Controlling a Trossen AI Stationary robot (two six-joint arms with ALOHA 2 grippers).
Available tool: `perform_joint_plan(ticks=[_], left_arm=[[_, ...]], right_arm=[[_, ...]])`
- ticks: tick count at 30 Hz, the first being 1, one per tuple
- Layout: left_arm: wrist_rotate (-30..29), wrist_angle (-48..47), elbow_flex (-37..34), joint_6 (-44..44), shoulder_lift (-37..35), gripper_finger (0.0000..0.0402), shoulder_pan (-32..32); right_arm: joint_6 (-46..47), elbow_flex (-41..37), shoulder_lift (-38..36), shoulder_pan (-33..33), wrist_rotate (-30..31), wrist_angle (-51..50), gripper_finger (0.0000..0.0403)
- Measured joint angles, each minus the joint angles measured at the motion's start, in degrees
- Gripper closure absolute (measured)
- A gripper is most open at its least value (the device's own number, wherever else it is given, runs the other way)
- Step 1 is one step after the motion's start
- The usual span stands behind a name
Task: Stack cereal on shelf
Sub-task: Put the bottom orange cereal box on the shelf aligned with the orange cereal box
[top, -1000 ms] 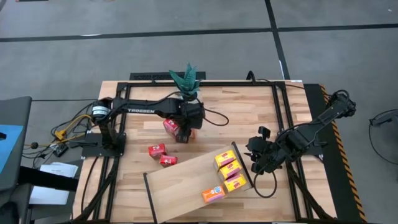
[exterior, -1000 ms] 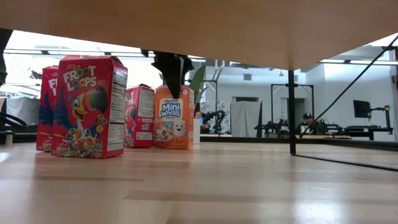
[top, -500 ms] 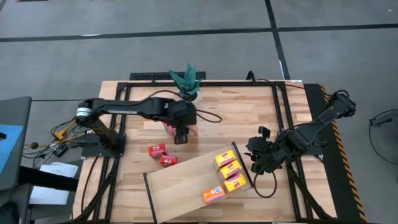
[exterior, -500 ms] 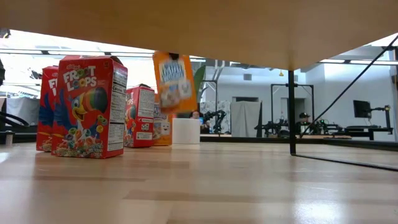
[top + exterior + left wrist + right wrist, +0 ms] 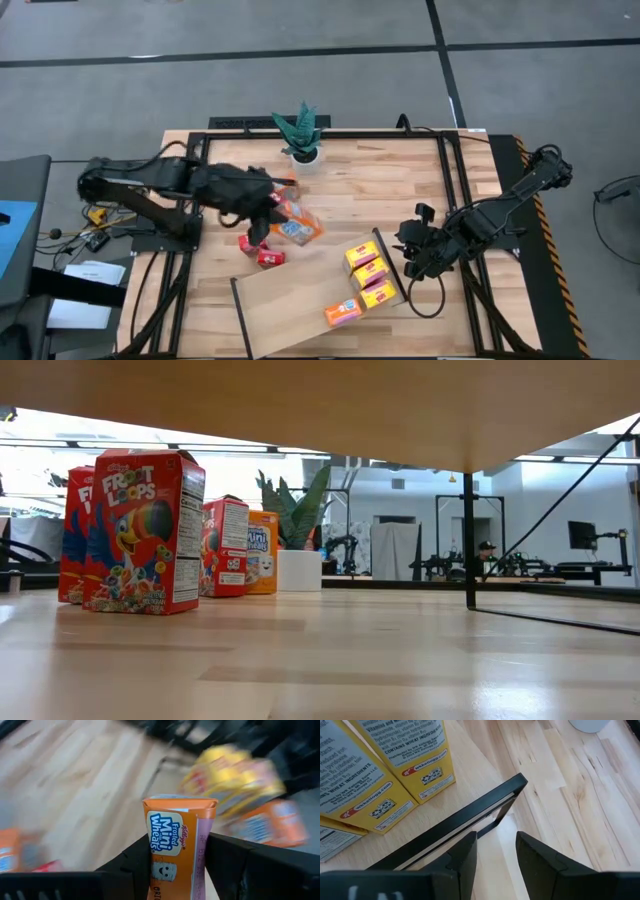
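Observation:
My left gripper (image 5: pixel 270 217) hovers over the table's middle, shut on an orange Frosted Mini-Wheats cereal box (image 5: pixel 297 224). Two red cereal boxes (image 5: pixel 252 240) (image 5: pixel 270 257) stand on the table just below it in the high view. The shelf (image 5: pixel 300 300), a light board with black rails, lies slanted near the front edge. It carries three yellow boxes (image 5: pixel 370 272) and an orange one (image 5: pixel 343 312). The low view shows Froot Loops boxes (image 5: pixel 140 530) and another orange box (image 5: pixel 262 552) standing upright. My right gripper (image 5: pixel 495 852) is open beside the shelf's right rail (image 5: pixel 470 817). My left gripper pinches the orange box between its two fingers (image 5: pixel 132 867), one on each opposite side of its lower part (image 5: pixel 172 875). The box's top end (image 5: pixel 180 802) sticks out ahead of the fingertips. It is lifted clear of the table, tipped over and pointing toward the table's right.
A potted plant (image 5: pixel 302 135) stands near the far edge; its white pot (image 5: pixel 300 570) shows in the low view. Black frame rails and cables run along the table's sides. Bare wood lies between the plant and the shelf.
My left gripper has lifted the orange box off the table beside the red boxes near the plant. It has carried the box up out of the low view, then toward the near-left. The box has tipped from upright to lying over, its broad face up. The right arm has kept still.

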Motion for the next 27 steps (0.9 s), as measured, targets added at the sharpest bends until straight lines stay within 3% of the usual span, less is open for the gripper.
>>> perform_joint_plan(ticks=[6,11,18,24,27], left_arm=[[4.15,14.39,0.0,-4.9,-0.62,0.0256,-7.56],[2.72,22.48,0.0,-6.35,0.23,0.0256,-14.28],[-6.26,21.41,-0.08,-9.37,1.43,0.0257,-21.9],[-12.59,19.87,0.33,-12.93,1.4,0.0277,-24.25],[-13.08,18.33,4.48,-12.47,2.87,0.029,-24.19]], right_arm=[[0.07,0.0,0.0,0.0,0.0,0.11,0.0248],[0.09,0.0,0.0,0.0,-0.01,0.2,0.0251],[0.54,0.0,0.0,0.0,-0.01,0.47,0.0251],[2.03,0.0,0.0,0.0,-0.02,0.5,0.0246],[2.05,0.0,0.0,0.0,-0.02,0.6,0.0245]])
